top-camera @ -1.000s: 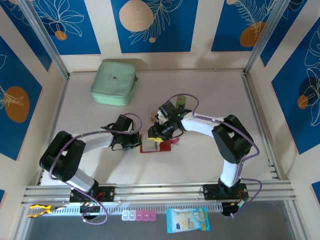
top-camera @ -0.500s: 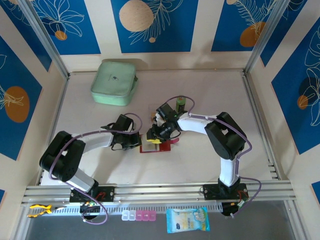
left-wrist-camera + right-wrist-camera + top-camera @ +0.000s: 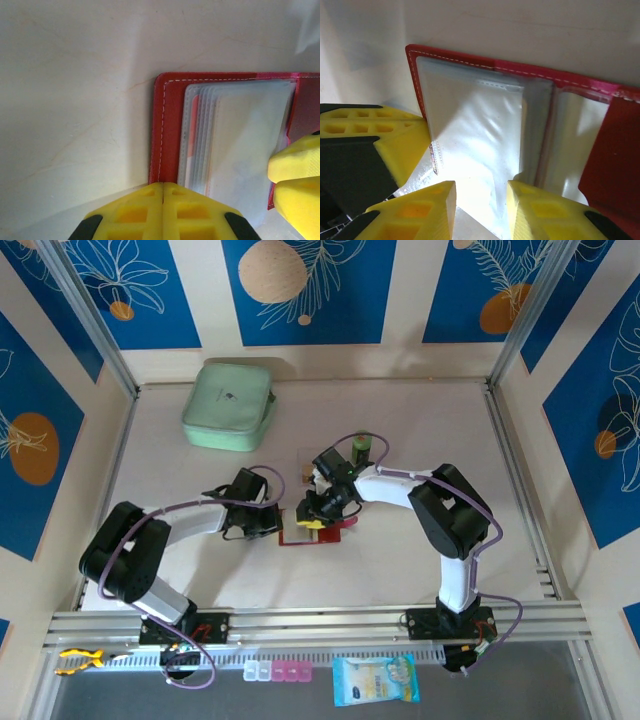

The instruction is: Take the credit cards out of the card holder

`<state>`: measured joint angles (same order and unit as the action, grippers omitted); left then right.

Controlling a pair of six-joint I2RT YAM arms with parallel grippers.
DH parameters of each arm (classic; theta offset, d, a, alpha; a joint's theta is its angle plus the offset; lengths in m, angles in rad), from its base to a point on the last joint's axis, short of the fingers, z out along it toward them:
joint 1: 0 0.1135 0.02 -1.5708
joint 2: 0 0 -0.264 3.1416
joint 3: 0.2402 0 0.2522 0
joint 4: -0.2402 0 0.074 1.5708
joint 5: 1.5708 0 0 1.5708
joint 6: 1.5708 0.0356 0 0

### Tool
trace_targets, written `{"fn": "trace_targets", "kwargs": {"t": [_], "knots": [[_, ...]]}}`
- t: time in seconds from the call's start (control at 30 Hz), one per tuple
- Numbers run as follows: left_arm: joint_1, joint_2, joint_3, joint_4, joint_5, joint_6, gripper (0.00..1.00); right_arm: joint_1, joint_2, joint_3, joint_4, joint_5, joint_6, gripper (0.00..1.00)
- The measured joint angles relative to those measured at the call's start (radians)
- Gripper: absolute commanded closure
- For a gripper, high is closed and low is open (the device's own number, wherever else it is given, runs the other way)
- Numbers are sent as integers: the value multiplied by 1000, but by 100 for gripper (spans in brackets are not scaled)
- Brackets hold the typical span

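Lowered: right gripper [image 3: 480,196], part-spread astride greyish clear sleeves [image 3: 475,130] of dark red folding card holder [image 3: 615,165]; left gripper [image 3: 163,195] pressed together; risk: sleeve alone pinched, holder dragged.

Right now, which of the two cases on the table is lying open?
The small dark red card holder, spread flat with its clear sleeves showing. The larger mint-green case at the back left is closed.

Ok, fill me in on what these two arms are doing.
They are working on an open red wallet lying on the table. The left gripper, shut, sits at the wallet's edge, apparently pinning it. The right gripper has its jaws apart around one of the clear sleeves inside.
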<state>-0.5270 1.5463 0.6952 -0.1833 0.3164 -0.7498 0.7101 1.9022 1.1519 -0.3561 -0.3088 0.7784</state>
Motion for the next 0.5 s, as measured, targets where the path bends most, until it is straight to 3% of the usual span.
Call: {"fn": "trace_targets", "kwargs": {"t": [0.5], "knots": [[0,-1,27,-42,-11,0,93,-6,-2,0,-15,18,-8,68]]}}
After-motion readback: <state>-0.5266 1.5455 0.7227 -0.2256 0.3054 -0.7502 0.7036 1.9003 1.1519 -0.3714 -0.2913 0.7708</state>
